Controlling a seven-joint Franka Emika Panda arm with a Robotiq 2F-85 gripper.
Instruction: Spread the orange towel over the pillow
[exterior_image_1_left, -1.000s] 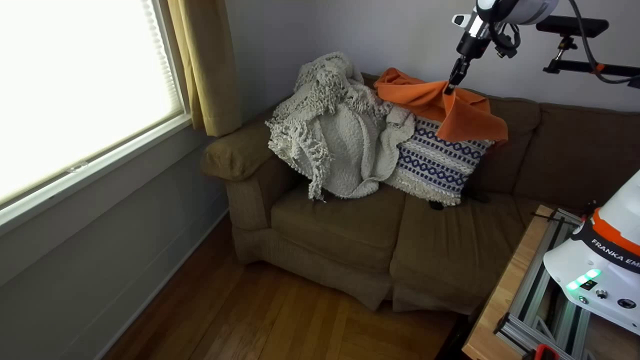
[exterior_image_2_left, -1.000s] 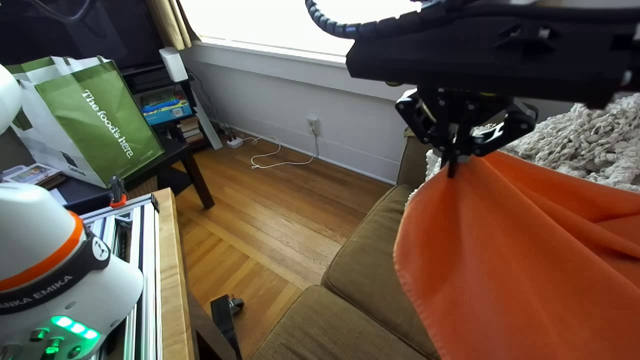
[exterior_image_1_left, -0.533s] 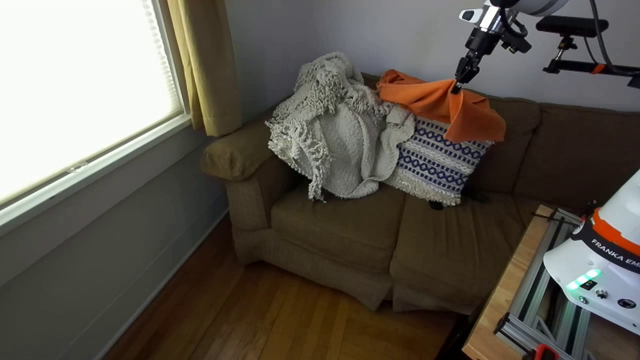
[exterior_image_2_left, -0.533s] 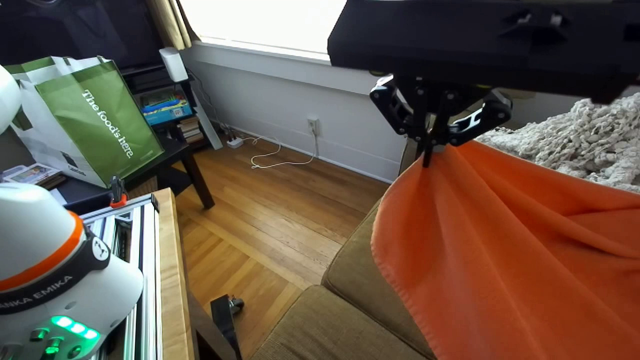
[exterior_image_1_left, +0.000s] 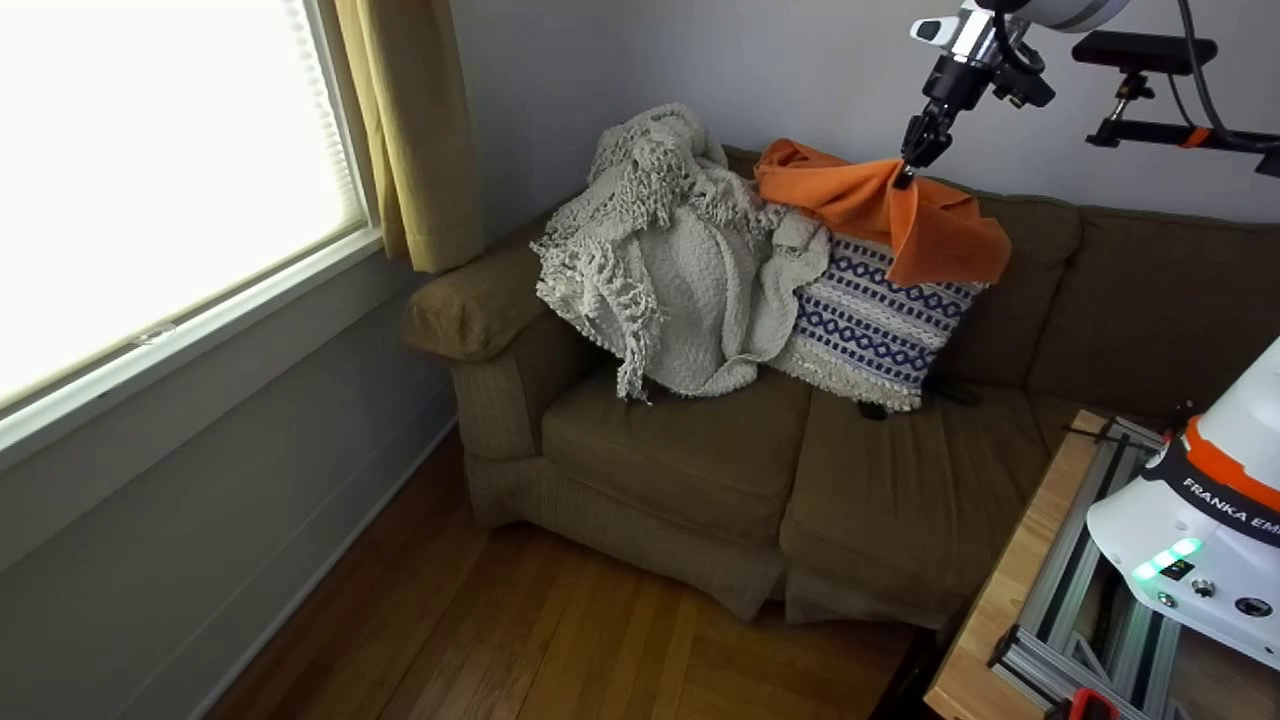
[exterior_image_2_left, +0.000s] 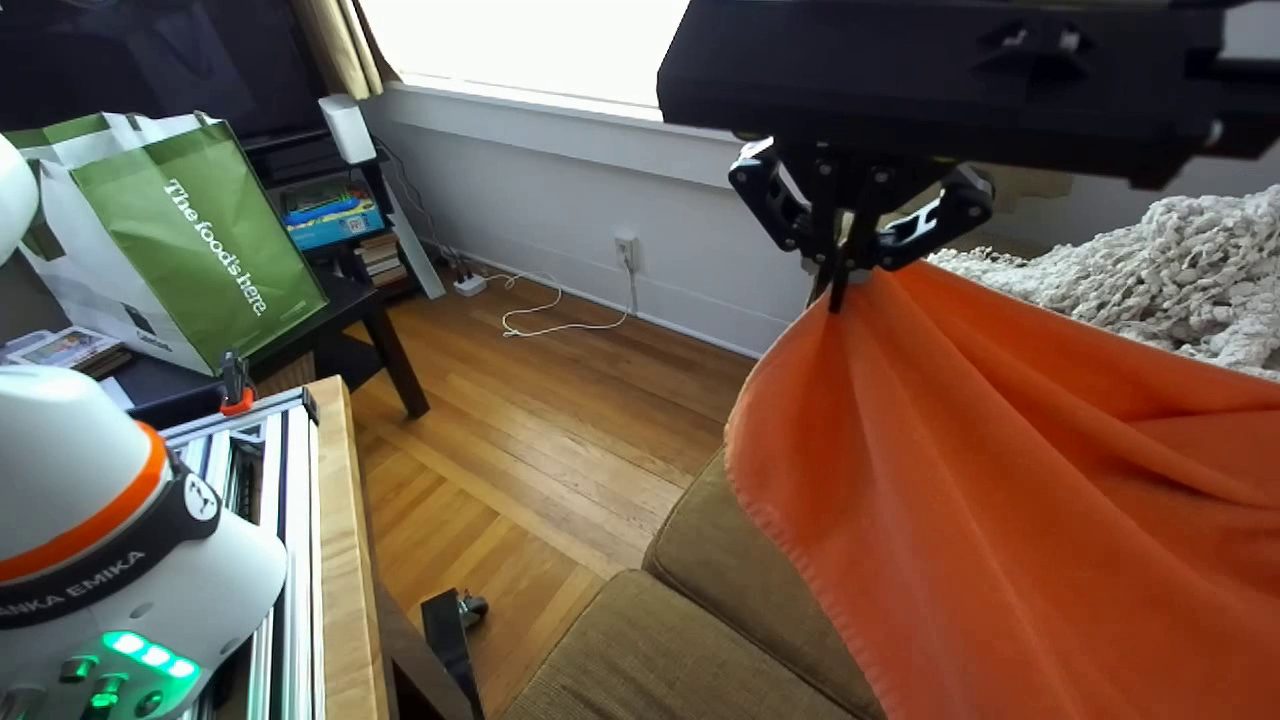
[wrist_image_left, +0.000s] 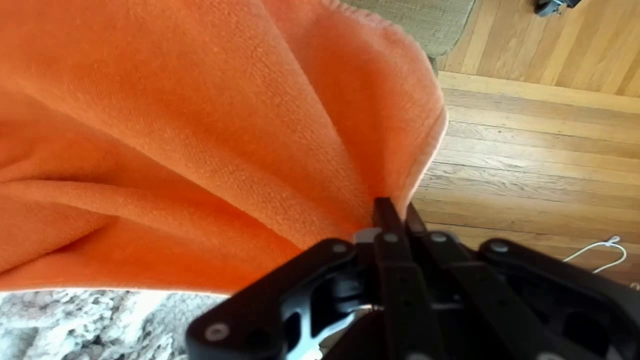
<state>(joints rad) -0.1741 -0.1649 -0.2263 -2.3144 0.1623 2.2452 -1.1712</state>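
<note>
The orange towel (exterior_image_1_left: 945, 235) lies bunched over the top of the pillow (exterior_image_1_left: 860, 315), which is white with blue patterned rows. The pillow's lower part is uncovered. My gripper (exterior_image_1_left: 904, 178) is shut on the towel's edge and holds it raised above the pillow's top. In an exterior view the towel (exterior_image_2_left: 1000, 500) hangs in folds from the fingertips (exterior_image_2_left: 838, 295). In the wrist view the towel (wrist_image_left: 225, 125) is pinched between the fingers (wrist_image_left: 397, 212) and spreads out to the left. The pillow is hidden in the wrist view.
A cream fringed blanket (exterior_image_1_left: 690, 290) lies beside the pillow on the brown couch (exterior_image_1_left: 680, 450). It also shows in the wrist view (wrist_image_left: 100, 325). A wall stands behind the couch. The robot's wooden table (exterior_image_1_left: 985, 620) is in front. A green bag (exterior_image_2_left: 190, 240) stands on a dark table.
My gripper has moved a short way, left and slightly up in the close exterior view, still pinching the towel. The towel's hanging edge has followed it. Pillow and blanket look unchanged.
</note>
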